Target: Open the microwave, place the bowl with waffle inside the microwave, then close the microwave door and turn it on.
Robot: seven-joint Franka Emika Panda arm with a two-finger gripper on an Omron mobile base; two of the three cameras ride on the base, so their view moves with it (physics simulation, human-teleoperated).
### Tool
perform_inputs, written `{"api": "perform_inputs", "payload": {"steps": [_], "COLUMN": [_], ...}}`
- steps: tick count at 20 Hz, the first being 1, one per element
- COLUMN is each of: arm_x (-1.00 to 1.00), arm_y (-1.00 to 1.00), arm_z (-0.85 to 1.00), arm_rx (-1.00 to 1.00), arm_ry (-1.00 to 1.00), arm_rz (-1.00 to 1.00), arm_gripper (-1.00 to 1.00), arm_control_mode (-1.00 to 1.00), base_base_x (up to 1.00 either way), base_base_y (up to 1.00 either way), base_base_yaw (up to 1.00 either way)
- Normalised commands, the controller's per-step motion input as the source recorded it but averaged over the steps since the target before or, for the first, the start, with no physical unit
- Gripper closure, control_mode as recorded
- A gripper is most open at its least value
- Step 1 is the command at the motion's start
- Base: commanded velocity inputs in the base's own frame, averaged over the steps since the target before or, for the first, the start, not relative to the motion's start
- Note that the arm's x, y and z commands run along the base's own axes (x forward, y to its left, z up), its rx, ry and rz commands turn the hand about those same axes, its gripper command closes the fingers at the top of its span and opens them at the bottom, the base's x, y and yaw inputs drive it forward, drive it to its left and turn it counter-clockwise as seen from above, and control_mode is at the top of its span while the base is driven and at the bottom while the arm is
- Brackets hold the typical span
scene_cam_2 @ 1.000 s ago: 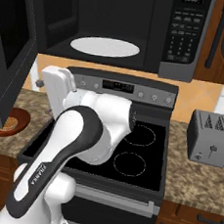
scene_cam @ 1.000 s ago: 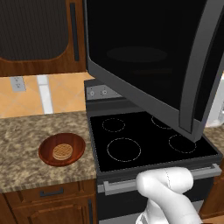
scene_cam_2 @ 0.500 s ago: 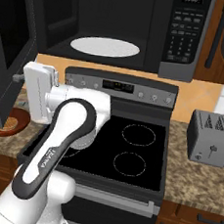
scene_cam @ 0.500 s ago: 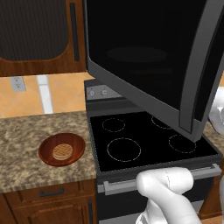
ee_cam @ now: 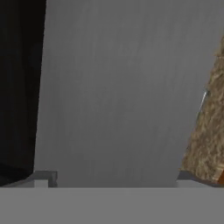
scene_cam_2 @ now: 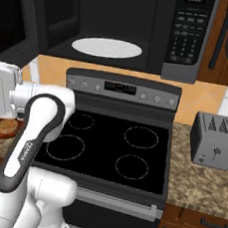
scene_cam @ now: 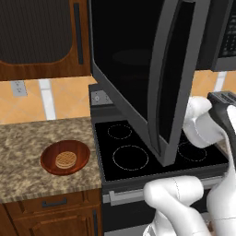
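The microwave (scene_cam_2: 145,34) hangs open above the stove, its white turntable plate (scene_cam_2: 107,47) bare. The microwave door (scene_cam: 138,78) stands swung far out, with its long grey handle (scene_cam: 170,83) toward me. On the granite counter left of the stove sits the reddish-brown bowl (scene_cam: 65,157) with the waffle (scene_cam: 66,159) in it; its rim also peeks out beside my hand (scene_cam_2: 2,93). My gripper (ee_cam: 114,180) is open, fingertips (ee_cam: 43,177) wide apart, facing the door's grey surface at close range. The hand hangs at the door's inner face, near its lower edge.
The black stove top (scene_cam_2: 112,146) lies under the microwave. A small grey toaster (scene_cam_2: 214,140) stands on the right counter. A dark wood cabinet (scene_cam: 37,37) hangs above the left counter (scene_cam: 27,138). The open door overhangs the stove's front left.
My arm has swung from over the stove toward the open door and the left counter. The door has swung wider open, the bowl and waffle have stayed put, and the fingers have stayed apart.
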Motion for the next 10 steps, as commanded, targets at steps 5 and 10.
{"api": "perform_inputs", "payload": {"steps": [5, 10], "arm_x": [-0.29, -0.47], "arm_y": [0.77, -0.73], "arm_z": [0.13, 0.02], "arm_rx": [0.07, -0.08], "arm_ry": [-0.15, -0.1], "arm_rz": [0.09, -0.02], "arm_gripper": [-1.0, -1.0], "arm_control_mode": [-1.0, -1.0], "base_base_x": [0.0, 0.0], "base_base_y": [0.0, 0.0], "base_base_yaw": [0.0, 0.0]}}
